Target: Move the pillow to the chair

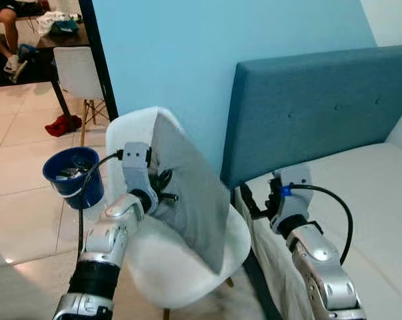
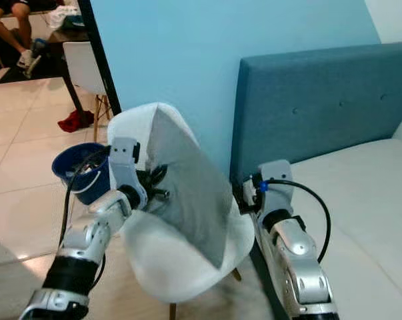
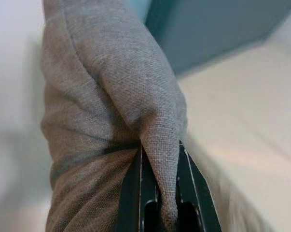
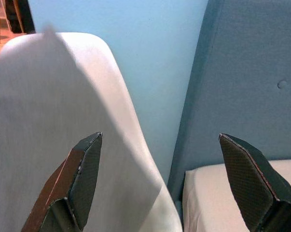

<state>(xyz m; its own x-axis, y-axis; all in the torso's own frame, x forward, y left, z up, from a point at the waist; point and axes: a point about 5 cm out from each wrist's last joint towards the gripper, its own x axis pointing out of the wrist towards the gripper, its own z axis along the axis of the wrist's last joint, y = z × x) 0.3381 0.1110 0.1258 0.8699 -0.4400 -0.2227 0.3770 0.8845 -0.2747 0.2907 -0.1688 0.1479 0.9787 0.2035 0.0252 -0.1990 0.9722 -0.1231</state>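
A grey pillow (image 1: 187, 193) hangs tilted in the air over the white shell chair (image 1: 181, 273), held by my left gripper. My left gripper (image 1: 162, 190) is at the pillow's left edge, shut on a fold of the grey fabric (image 3: 155, 121). My right gripper (image 4: 159, 140) hangs open in the gap between the chair and the bed, apart from the pillow, with nothing between its fingers (image 4: 85, 164). In the head view the right gripper (image 1: 251, 200) sits just right of the pillow's lower corner.
A bed with a white mattress (image 1: 374, 193) and a teal headboard (image 1: 314, 107) is right of the chair. A blue bucket (image 1: 73, 175) stands on the tiled floor to the left. Farther back are another white chair (image 1: 77, 73), a red cloth (image 1: 63, 125) and a seated person's legs (image 1: 4, 33).
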